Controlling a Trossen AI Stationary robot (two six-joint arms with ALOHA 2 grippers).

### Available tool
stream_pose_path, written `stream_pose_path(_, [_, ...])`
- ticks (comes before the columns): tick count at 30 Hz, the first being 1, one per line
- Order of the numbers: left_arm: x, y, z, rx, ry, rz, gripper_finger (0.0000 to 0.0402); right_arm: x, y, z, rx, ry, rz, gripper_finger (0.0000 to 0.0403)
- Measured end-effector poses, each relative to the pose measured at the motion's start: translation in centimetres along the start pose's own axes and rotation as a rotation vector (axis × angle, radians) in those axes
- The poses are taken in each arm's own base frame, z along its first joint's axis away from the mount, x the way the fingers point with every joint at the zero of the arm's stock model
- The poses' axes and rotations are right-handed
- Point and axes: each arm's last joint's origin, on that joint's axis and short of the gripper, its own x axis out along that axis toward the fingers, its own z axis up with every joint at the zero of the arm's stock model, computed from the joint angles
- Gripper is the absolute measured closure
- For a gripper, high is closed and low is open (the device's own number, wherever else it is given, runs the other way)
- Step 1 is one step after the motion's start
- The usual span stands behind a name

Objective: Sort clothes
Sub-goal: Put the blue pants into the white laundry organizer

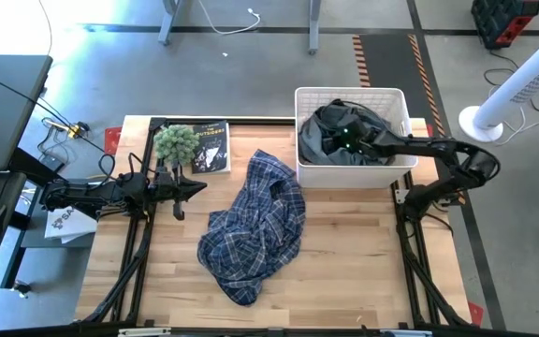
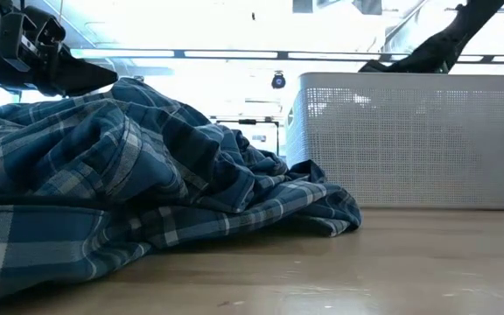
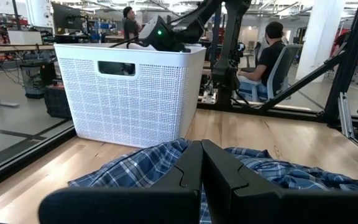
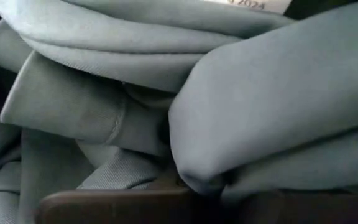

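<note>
- The left claw (image 1: 195,188) hovers above the wooden surface (image 1: 344,271) near its left edge, and its fingers (image 3: 188,171) are clenched together on nothing.
- Just behind this claw stands a green fuzzy plant (image 1: 175,142), and beside the plant lies a dark book (image 1: 211,147).
- Just ahead of the left claw's tips lies the navy-and-white plaid shirt (image 1: 255,225), crumpled in a heap across the middle of the surface; the claw is close to its edge but not touching it.
- In the low view the shirt (image 2: 121,192) rises in folds beneath the left claw (image 2: 103,77) and spreads toward the foot of the basket.
- Beyond the shirt from the left claw stands the white plastic basket (image 1: 399,95) at the far right of the surface, upright.
- The right claw (image 1: 344,139) reaches down inside the basket, buried among a grey-blue garment (image 1: 330,140) that fills it.
- The right wrist view shows only folds of this grey-blue fabric (image 4: 135,112) pressed close against that claw; whether it is released or clenched I cannot tell.
- Past the basket, in the left wrist view, a person (image 3: 267,56) sits in a chair in the room behind.
</note>
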Motion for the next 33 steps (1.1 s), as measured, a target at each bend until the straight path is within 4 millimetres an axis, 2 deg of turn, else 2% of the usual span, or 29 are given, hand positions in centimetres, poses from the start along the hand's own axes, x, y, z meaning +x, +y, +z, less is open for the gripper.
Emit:
stream_pose_path(3, [0.0, 0.0, 0.0, 0.000, 0.000, 0.000, 0.0400, -0.7, 0.4, 0.7, -0.015, -0.001, 0.012, 0.0391])
stream_pose_path(6, [0.0, 0.0, 0.0, 0.000, 0.000, 0.000, 0.0400, -2.5, 1.3, 2.4, -0.031, -0.040, 0.054, 0.0372])
stream_pose_path(10, [0.0, 0.0, 0.0, 0.000, 0.000, 0.001, 0.0400, -6.6, 3.4, 5.3, -0.106, -0.119, 0.122, 0.0332])
stream_pose_path(14, [0.0, 0.0, 0.0, 0.000, 0.000, 0.000, 0.0400, -10.5, 4.8, 7.1, -0.168, -0.138, 0.063, 0.0296])
stream_pose_path(18, [0.0, 0.0, 0.0, 0.000, 0.000, 0.001, 0.0400, -14.5, 6.0, 8.8, -0.213, -0.160, 0.027, 0.0283])
stream_pose_path(23, [0.0, 0.0, 0.0, 0.000, 0.000, 0.001, 0.0400, -18.4, 7.5, 9.3, -0.265, -0.160, 0.055, 0.0281])
stream_pose_path(28, [0.0, 0.0, 0.0, 0.000, 0.000, 0.001, 0.0400, -21.1, 9.5, 8.4, -0.379, -0.171, 0.100, 0.0281])
stream_pose_path(30, [0.0, 0.0, 0.0, 0.000, 0.000, 0.001, 0.0400, -22.0, 10.1, 7.8, -0.412, -0.192, 0.073, 0.0281])
stream_pose_path(33, [0.0, 0.0, 0.0, 0.000, 0.000, 0.000, 0.0400, -22.6, 10.3, 6.8, -0.449, -0.245, -0.062, 0.0281])
